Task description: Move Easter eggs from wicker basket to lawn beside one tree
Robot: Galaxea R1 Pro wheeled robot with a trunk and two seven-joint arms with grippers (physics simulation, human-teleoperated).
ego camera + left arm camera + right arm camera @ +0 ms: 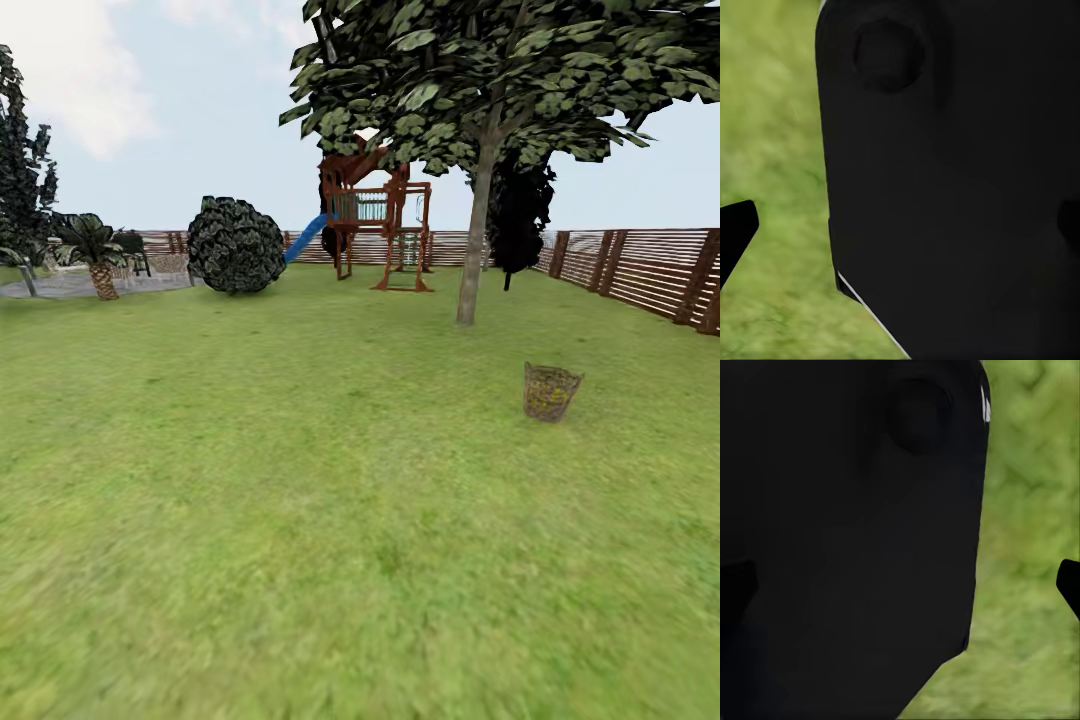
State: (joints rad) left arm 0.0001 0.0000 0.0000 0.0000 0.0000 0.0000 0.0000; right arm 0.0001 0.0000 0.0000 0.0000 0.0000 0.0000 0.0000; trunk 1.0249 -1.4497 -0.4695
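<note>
One basket [551, 391] stands upright on the lawn [300, 500], right of centre in the head view, short of the tree [478, 230] and well apart from its trunk. Yellow patches show through the weave; eggs cannot be counted. Fence [640, 270] runs along the right; play tower [380, 225] with blue slide [305, 240] and a round bush [236, 245] stand behind. Both wrist views: dark robot body over blurred grass, a dark fingertip [735, 232] [1069, 585] at each side edge. Gripper spread cannot be told, either side.

Yellow is glimpsed through the brown open-weave wicker basket [551, 391]; the lawn [300, 520] is mottled green, the slide [306, 238] blue.
</note>
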